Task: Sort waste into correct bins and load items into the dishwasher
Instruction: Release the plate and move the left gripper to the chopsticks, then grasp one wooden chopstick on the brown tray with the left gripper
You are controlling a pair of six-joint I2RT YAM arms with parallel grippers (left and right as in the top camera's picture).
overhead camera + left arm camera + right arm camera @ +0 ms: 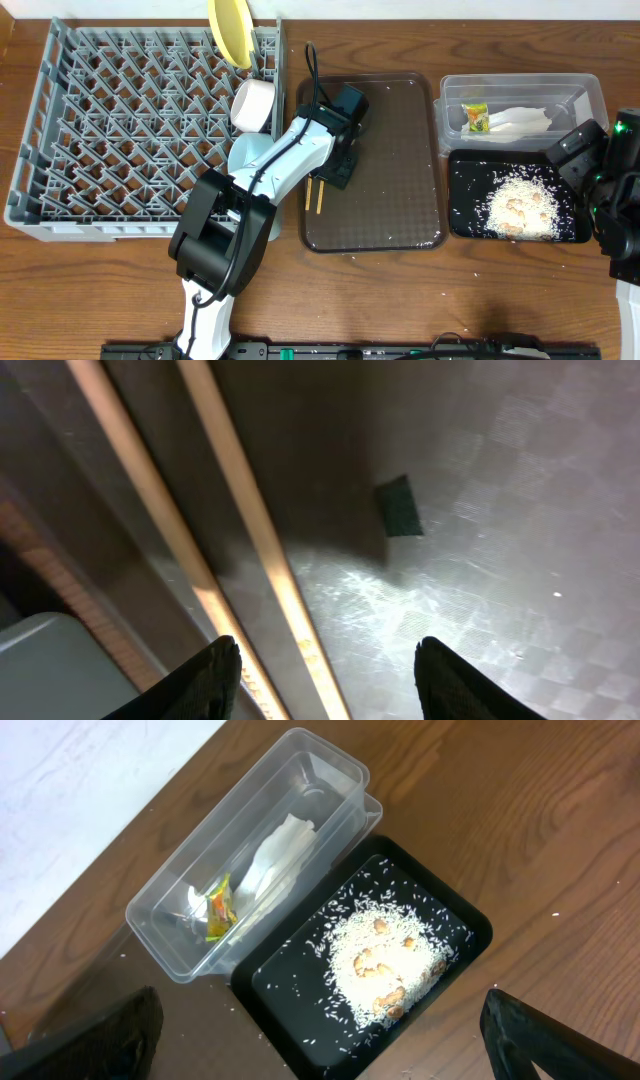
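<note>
Wooden tabletop [480, 300] underneath everything, bare along the near edge. Close in, at the left margin of the dark brown serving tray [400, 150]: the pair of chopsticks [315, 198], side by side, near ends poking out from beneath the left hand [333, 172]. From the left wrist view: fingers [215, 678] apart, gripping nothing, with one stick squarely between them and the other right at the inner edge of one finger. Judged to be the step in hand: picking up the chopsticks for the rack. To do it well: nudge sideways toward the outer stick to straddle both clearly, keep the closing line square across the sticks, descend until the tips almost meet the tray, then close slowly to herd the two together instead of pinching one and flicking the other off. Over on the right: right hand [322, 1030] spread wide and empty, by the bins. Nearer of the two: shallow black tray [462, 228] with a heap of rice scraps [520, 203] and stray grains around it. Right against its far side: clear tub [595, 100] with the green-and-yellow wrapper [475, 117] and the white napkin [522, 121] inside. On the left: grey dish rack [100, 130] holding the light blue bowl [245, 158] nearest, a white bowl [254, 102] beyond it, and farthest back the yellow plate [230, 28] on edge.
</note>
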